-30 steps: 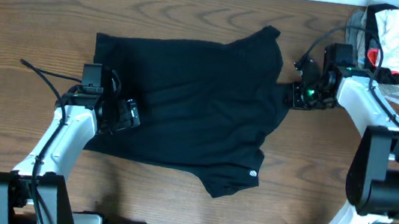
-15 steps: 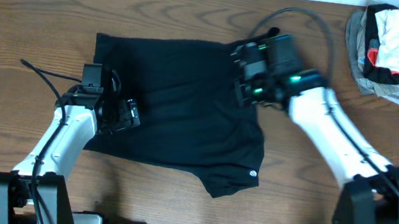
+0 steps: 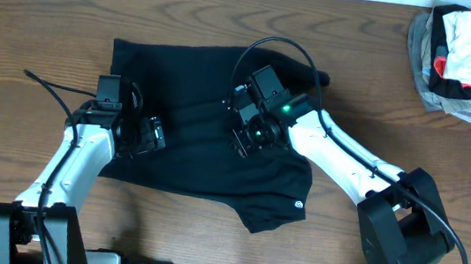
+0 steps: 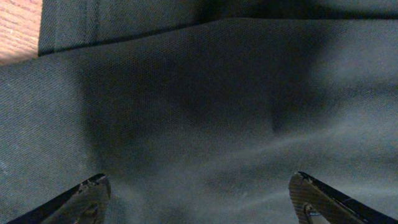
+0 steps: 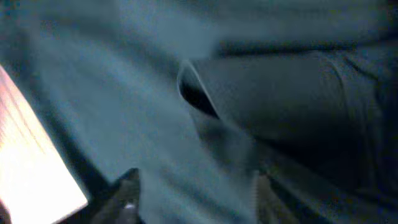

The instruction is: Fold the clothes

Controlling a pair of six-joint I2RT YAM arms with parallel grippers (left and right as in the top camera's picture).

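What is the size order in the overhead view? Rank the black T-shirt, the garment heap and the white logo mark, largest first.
1. black T-shirt
2. garment heap, clearly smaller
3. white logo mark, tiny by comparison

No words, numbers or brand names can be read in any view. The only mark is a small white round logo near the lower right hem of the black T-shirt, seen from overhead and too small to make out. Both wrist views show only unmarked fabric.
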